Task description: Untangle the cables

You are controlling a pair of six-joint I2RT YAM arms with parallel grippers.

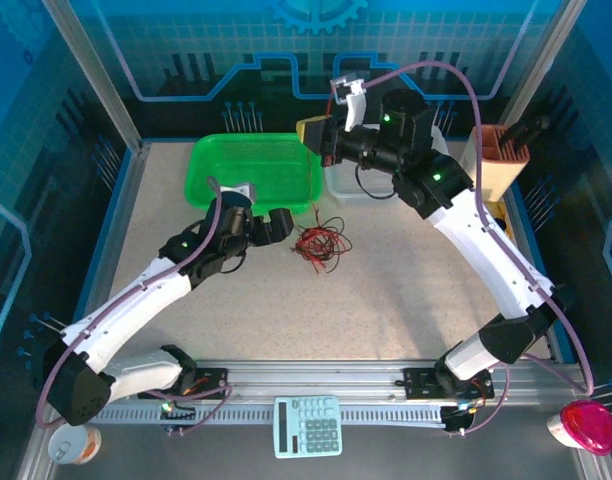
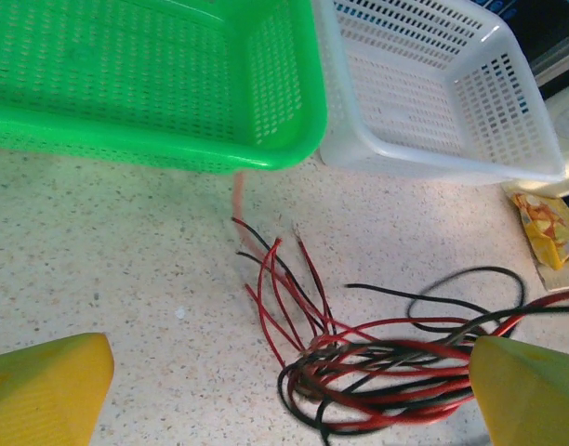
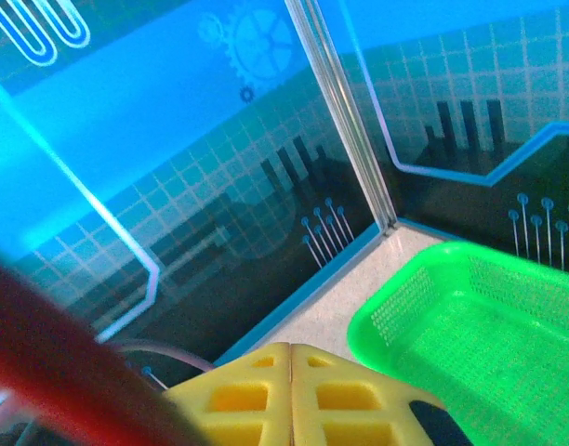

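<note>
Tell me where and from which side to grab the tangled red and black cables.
Probably the free ends of the thin red and black cables, fanning straight out of the knot toward the green plastic basket. Drop the open left gripper from above across a single strand; the coiled mass would lift as one clump.

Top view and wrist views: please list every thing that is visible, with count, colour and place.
cables: one tangled bundle, red and black, middle of the table
green basket: one, green, far side, left of centre
white basket: one, white, right beside the green basket
calculator: one, light blue, near edge, between the arm bases
pink object: one, pink, near right corner
left gripper: one, yellow, open, at the cables
right gripper: one, yellow, shut, raised at the far side
</note>
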